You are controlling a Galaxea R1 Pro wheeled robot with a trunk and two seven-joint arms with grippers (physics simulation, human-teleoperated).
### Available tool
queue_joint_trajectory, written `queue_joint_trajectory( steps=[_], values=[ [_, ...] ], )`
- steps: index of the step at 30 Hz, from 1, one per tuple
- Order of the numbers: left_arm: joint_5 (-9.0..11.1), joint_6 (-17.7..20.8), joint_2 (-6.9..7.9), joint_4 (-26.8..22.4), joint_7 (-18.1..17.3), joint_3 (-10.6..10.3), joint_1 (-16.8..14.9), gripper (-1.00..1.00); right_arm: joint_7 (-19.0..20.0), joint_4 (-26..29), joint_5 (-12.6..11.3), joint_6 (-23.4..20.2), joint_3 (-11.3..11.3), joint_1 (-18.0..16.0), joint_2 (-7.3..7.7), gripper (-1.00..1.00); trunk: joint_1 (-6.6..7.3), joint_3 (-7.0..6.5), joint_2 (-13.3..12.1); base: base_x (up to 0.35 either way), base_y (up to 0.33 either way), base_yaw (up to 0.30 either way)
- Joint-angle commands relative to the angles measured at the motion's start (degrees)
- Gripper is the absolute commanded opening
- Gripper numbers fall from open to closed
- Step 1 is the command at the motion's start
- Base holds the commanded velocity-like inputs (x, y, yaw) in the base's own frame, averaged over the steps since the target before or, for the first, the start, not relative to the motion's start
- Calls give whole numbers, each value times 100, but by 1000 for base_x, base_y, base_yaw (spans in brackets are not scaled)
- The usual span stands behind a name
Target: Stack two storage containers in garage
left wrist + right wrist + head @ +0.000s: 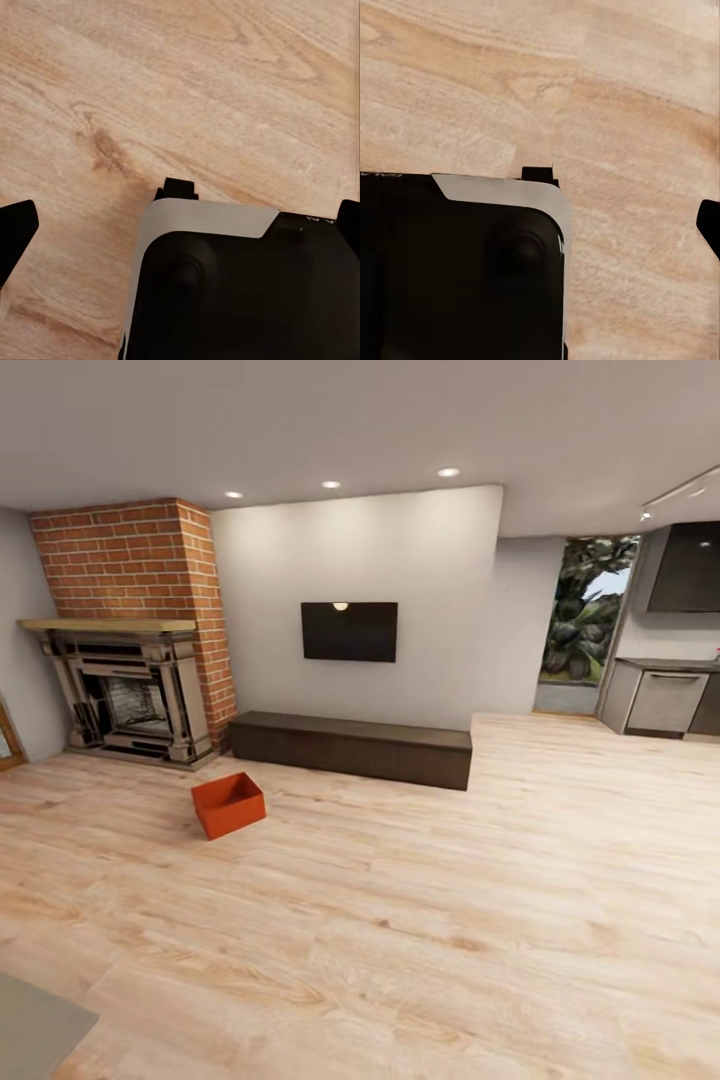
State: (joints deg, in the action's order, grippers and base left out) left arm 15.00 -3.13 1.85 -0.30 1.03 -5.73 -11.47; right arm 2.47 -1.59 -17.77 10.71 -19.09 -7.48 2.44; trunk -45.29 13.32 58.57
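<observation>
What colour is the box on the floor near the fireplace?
The storage container is orange-red, seen best in the head view.

One orange-red storage container [229, 804], one brick fireplace [128, 630], one wall television [349, 631], three lit ceiling lights [331, 484].

In the left wrist view, the robot's base [240, 292] is a glossy black block with rounded corners, a pale grey band along its upper edge and small white lettering at about 2 o'clock. A black fingertip [15, 232] shows at 9 o'clock. The right wrist view shows a similar black housing [457, 277], grey-trimmed, with a small black tab [538, 174].
</observation>
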Motion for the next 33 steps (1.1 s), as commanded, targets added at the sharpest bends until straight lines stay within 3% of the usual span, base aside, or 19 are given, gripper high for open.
queue_joint_trajectory(
  steps=[1, 33],
  values=[
    [49, -18, -1, 3, 11, -50, -4, 100, 26, -17, -60, 30, -42, -7, -3, 100, -4, 7, 4, 326, 0, 0],
    [55, -30, -1, 3, 18, -50, -4, 100, 21, -17, -87, 80, -7, -7, -7, 100, -4, 7, 4, 326, 0, 0]
  ],
)
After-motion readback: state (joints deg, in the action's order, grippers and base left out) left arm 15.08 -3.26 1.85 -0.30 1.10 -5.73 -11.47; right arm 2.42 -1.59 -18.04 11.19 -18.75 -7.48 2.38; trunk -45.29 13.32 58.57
